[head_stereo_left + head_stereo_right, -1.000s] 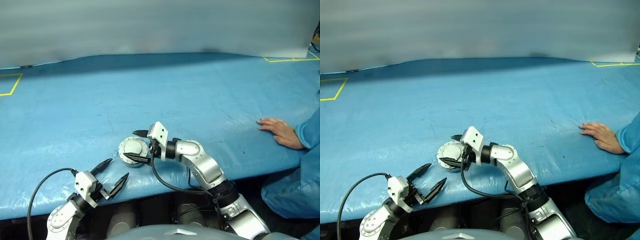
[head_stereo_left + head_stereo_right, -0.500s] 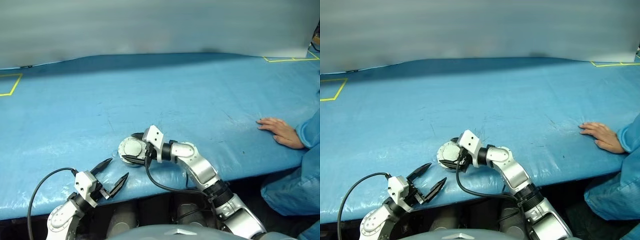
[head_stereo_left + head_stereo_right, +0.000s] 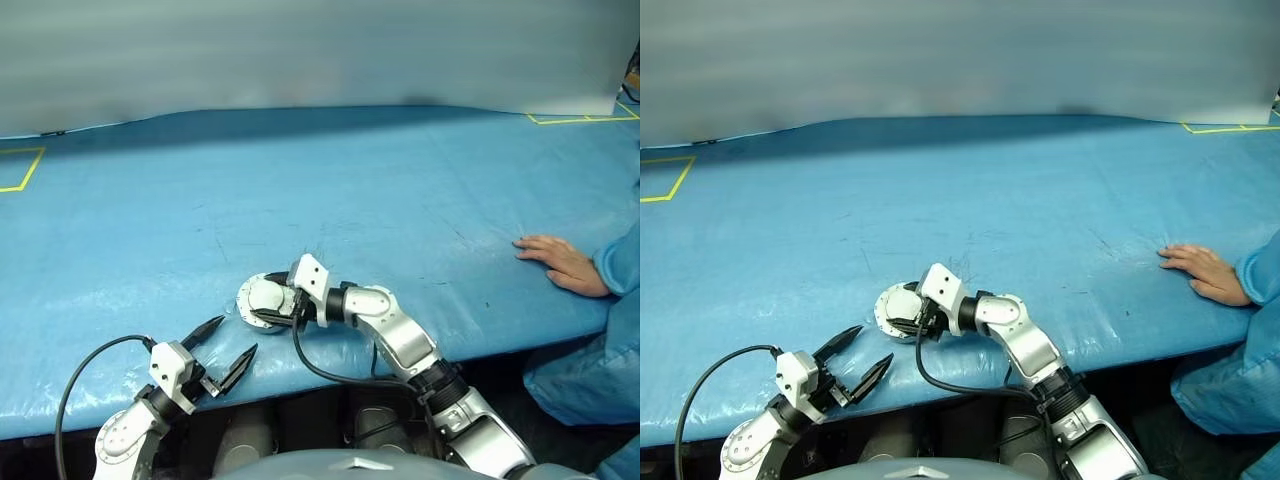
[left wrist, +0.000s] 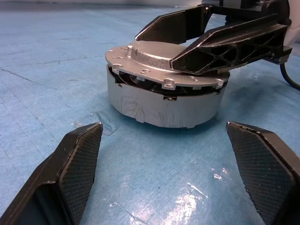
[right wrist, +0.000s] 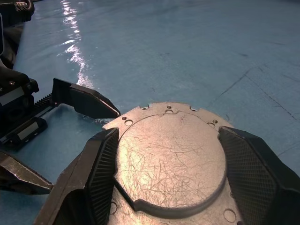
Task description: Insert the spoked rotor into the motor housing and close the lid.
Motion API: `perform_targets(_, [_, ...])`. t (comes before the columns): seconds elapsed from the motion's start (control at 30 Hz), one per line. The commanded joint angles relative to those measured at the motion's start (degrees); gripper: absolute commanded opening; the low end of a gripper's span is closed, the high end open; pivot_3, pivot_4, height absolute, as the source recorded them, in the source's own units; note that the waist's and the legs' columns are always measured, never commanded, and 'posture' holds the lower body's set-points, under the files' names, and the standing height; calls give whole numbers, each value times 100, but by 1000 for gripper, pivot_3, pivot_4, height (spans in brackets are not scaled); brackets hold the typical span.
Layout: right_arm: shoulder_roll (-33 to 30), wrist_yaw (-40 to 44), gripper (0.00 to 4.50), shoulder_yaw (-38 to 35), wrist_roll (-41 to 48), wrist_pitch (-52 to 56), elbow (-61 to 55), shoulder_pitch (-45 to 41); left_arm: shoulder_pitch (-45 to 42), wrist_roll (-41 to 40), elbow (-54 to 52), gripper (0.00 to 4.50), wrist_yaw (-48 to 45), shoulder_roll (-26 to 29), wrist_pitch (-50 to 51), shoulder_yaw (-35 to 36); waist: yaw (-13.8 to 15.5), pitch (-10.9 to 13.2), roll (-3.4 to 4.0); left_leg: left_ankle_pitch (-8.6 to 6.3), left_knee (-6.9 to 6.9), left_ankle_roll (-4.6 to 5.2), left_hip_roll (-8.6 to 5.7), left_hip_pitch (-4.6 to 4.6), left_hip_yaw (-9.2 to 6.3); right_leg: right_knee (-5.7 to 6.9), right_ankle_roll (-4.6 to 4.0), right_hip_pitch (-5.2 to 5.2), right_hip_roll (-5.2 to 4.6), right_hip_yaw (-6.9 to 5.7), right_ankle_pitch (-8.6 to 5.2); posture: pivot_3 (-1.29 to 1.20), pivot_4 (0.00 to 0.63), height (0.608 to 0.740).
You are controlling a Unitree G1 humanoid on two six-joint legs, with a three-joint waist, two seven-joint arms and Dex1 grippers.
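Scratched bare-metal lid (image 5: 171,159), dull grey metal motor housing (image 4: 159,104), glossy blue plastic sheet (image 3: 400,190)

tabletop (image 3: 400,180): blue cover, scuffed | yellow tape (image 3: 20,170) at far corners | wall (image 3: 300,50): plain grey

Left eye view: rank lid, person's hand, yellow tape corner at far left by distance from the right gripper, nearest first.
1. lid: right at the right gripper, fingers on either side of it.
2. person's hand: at the table's right edge, well off.
3. yellow tape corner: far back on the left, seemingly a bit farther.
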Motion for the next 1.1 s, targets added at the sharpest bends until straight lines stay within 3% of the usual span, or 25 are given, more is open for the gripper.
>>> perform_targets(0.03, [-27, 29, 3262, 3, -50, -72, 18, -23, 23, 31, -82, 4500, 62, -7, 83, -50, 1, 0, 0, 0, 0, 0, -1, 0, 0, 0, 0, 0, -1, 0, 0, 0, 150, 740])
perform_targets(0.37, [35, 400, 3262, -228, 534, 582, -330, -128, 80, 38, -150, 4500, 154, -44, 111, -82, 7, 0, 0, 0, 0, 0, -2, -1, -1, -1, 0, 0, -3, -1, 0, 0, 150, 740])
perform_targets(0.6, [-117, 187, 3262, 23, -41, 269, -108, -293, 138, -24, -306, 4500, 179, -61, 215, -135, 5, 3, 4, 0, -1, 0, -3, -6, -3, -4, 0, -3, -5, -4, 0, 0, 150, 740])
perform_targets(1.1, [-121, 185, 3262, 91, -166, 224, 130, -280, 149, -75, -222, 4500, 118, -13, 236, -74, -7, 2, 3, 0, 0, 0, -2, -3, -2, -3, 0, 0, -2, -3, 0, 0, 150, 740])
